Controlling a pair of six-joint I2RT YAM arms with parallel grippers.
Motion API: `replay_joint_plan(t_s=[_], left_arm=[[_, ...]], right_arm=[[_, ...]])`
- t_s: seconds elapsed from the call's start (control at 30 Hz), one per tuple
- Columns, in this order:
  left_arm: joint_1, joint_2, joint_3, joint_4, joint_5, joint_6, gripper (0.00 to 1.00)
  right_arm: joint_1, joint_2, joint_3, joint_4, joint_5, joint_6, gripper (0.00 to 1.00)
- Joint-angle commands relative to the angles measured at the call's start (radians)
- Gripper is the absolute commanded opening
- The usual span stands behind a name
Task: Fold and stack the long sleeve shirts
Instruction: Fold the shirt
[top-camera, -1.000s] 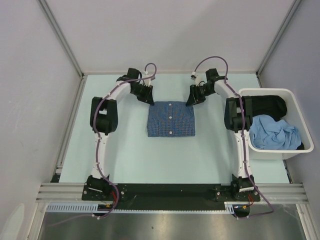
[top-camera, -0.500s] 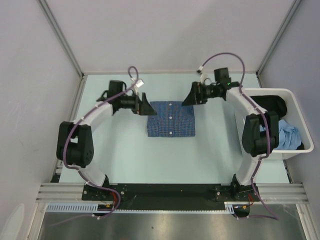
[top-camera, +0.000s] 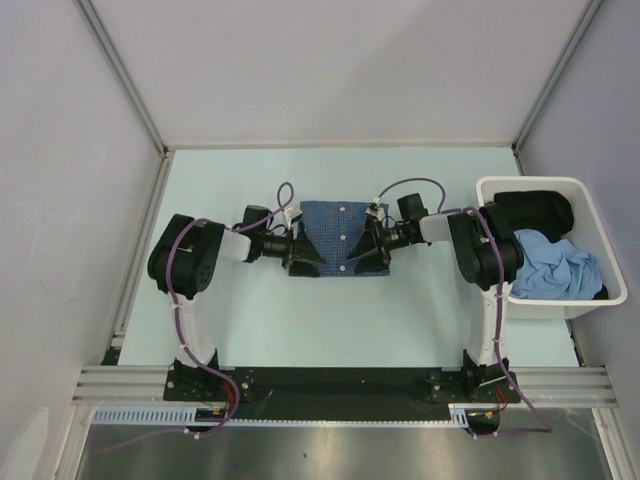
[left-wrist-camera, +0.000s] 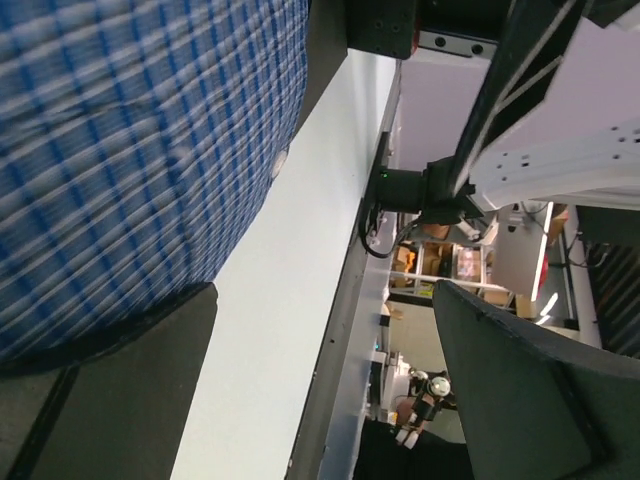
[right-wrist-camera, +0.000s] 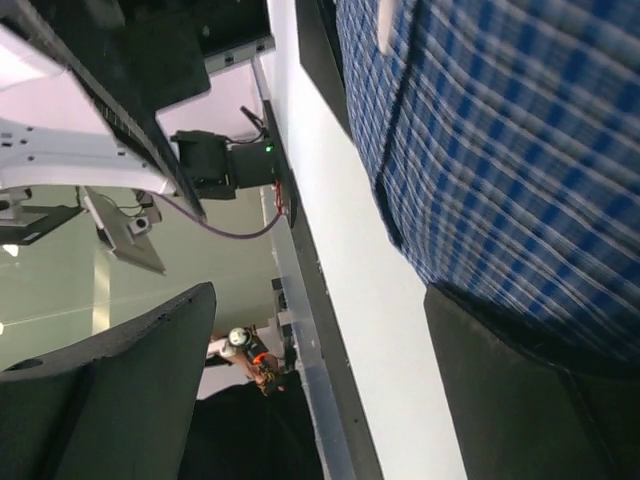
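Risk sits in the grab: left gripper and right gripper, fingers spread wide, flank the near corners of the folded checked shirt at the table centre; pinching only top layers would unfold it.

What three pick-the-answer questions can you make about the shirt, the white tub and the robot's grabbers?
1. Where is the white tub?
A. on the right side of the table
B. on the left side
C. on top of the shirt

2. What colour is the folded shirt?
A. red
B. yellow
C. blue with white checks

3. How are the left gripper and the right gripper?
A. both shut
B. both open
C. one open, one shut

Answers:
1 A, it stands at the far right in the top view.
2 C, the wrist views show the checks close up.
3 B, each wrist view shows a wide gap between the fingers.
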Motion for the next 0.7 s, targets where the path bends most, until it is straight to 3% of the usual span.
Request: replay_joint_plan(t_s=[0.0, 0.03, 0.13, 0.27, 0.43, 0.57, 0.6, 0.67], left_arm=[[0.117, -0.025, -0.043, -0.108, -0.126, 0.129, 0.99], [0.118, -0.06, -0.023, -0.174, -0.109, 0.24, 1.0], [0.092, -0.225, 0.037, -0.347, -0.03, 0.398, 1.0], [-0.004, -0.276, 0.149, -0.38, -0.053, 0.375, 0.99], [-0.066, -0.079, 0.246, -0.118, -0.176, 0.125, 0.99], [-0.031, 0.133, 0.329, -0.121, -0.242, 0.106, 0.99], [-0.017, 0.159, 0.323, -0.118, -0.245, 0.06, 0.99], [0.028, 0.178, 0.289, -0.081, -0.24, 0.013, 0.98]], right_arm=[[-0.084, 0.008, 0.015, -0.188, 0.081, -0.173, 0.92], [-0.099, -0.04, 0.033, -0.285, 0.071, -0.199, 0.91], [-0.11, -0.118, 0.127, -0.347, 0.037, -0.212, 0.91], [-0.076, -0.112, 0.211, -0.199, 0.035, -0.072, 0.92], [-0.056, 0.032, 0.267, 0.137, 0.023, 0.165, 0.91], [-0.099, 0.206, 0.362, 0.11, 0.035, 0.088, 0.89], [-0.119, 0.236, 0.389, -0.034, 0.049, 0.033, 0.89], [-0.131, 0.283, 0.455, -0.146, 0.08, -0.119, 0.9]])
